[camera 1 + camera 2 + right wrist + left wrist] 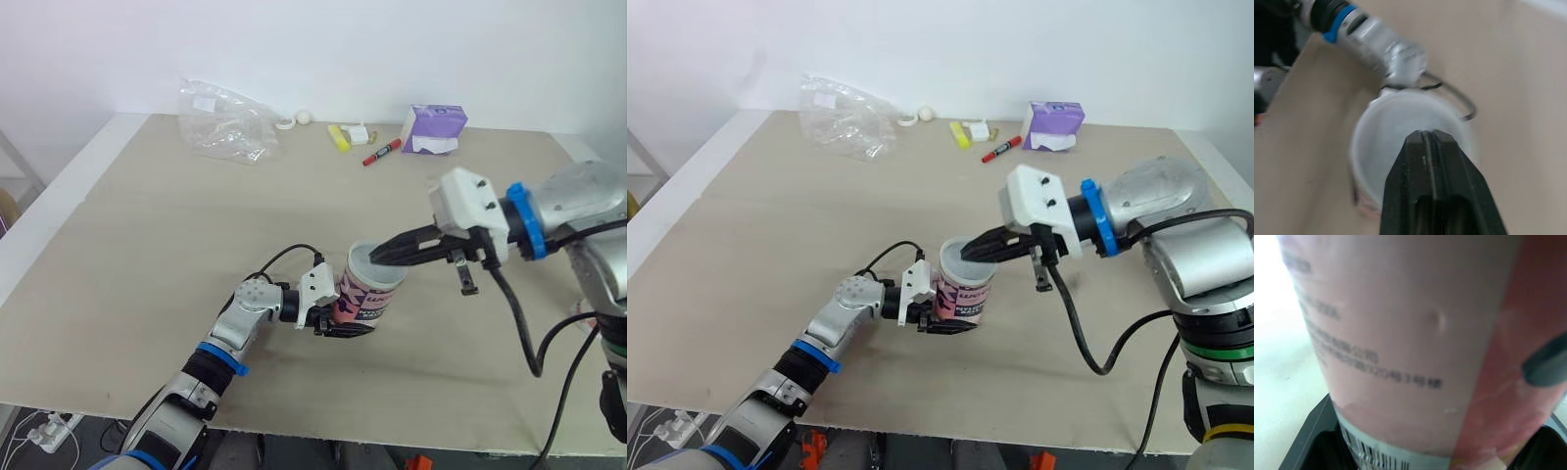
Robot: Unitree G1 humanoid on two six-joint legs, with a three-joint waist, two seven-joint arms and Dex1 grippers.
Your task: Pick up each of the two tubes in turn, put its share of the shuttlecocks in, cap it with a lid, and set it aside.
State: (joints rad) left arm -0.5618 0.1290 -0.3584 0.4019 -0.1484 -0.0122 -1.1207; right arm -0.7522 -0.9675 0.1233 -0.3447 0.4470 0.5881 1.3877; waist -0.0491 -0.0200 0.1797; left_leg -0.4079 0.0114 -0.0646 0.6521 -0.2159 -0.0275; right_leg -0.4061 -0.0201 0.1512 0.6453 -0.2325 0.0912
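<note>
A short pink tube stands upright on the table, near the front edge at the middle. My left gripper is shut on its lower wall from the left; the left wrist view has the printed tube wall very close. A translucent white lid sits on the tube's mouth. My right gripper reaches in from the right, its fingers shut together with the tips resting on the lid. What is inside the tube is hidden.
Along the far edge lie a crumpled clear plastic bag, a tape roll, a yellow item, a red marker and a purple box. A cable hangs from my right wrist.
</note>
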